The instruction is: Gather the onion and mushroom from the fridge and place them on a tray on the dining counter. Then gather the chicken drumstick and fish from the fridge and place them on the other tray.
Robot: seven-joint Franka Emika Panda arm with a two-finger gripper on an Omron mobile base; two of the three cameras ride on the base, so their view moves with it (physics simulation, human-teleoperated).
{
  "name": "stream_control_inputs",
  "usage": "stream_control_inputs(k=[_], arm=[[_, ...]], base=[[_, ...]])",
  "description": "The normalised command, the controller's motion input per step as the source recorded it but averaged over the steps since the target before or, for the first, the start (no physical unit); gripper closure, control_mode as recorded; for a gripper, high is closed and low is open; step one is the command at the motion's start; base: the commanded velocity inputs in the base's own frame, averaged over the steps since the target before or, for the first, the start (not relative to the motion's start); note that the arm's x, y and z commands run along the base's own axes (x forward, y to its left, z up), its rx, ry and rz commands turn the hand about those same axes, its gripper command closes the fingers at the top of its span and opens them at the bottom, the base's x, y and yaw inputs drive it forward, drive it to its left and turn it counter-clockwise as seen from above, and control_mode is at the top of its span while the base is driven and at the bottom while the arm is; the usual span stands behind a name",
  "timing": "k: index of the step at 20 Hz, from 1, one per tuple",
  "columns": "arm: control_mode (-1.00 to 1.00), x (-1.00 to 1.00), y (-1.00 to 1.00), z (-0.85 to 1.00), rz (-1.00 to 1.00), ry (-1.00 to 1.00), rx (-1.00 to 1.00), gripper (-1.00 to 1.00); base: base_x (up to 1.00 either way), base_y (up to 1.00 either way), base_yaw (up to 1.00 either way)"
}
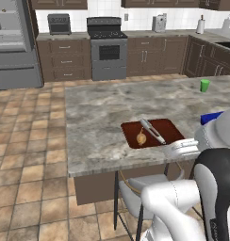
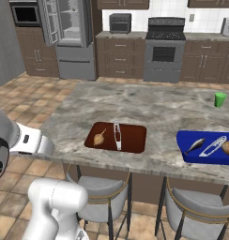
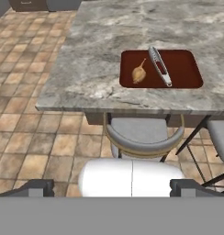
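Counter (image 2: pixel 149 110): far half bare, room to move | other tray (image 2: pixel 133 140) at near edge: tongs (image 2: pixel 117 135) and chicken drumstick (image 2: pixel 99 137) lie in it; tray (image 2: pixel 191 157) right, loaded | Fingers (image 3: pixel 112 187): spread, empty | You judge placing done; back off above stools.

The robot's arm hides most of the blue tray (image 1: pixel 211 116).

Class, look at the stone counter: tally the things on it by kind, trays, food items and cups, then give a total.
Trays: 2, flat dark red-brown tray, bright blue tray
Food items: 3, tan chicken drumstick, two pieces on the blue tray
Cups: 1, green cup
Total: 6
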Motion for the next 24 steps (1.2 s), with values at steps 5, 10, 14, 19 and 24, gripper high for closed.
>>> stream_control_inputs(k=[5,10,14,19,24], arm=[[-1.0,-0.15,0.29,-0.05,0.01,0.0,0.0,-1.0],[1.0,0.0,0.0,0.0,0.0,0.0,0.0,-1.0],[1.0,0.0,0.0,0.0,0.0,0.0,0.0,-1.0],[1.0,0.0,0.0,0.0,0.0,0.0,0.0,-1.0],[1.0,0.0,0.0,0.0,0.0,0.0,0.0,-1.0]], base=[[0.0,0.0,0.0],[-0.02,1.0,0.01],[0.0,1.0,0.0],[0.01,1.0,0.0],[0.3,1.0,0.0]])
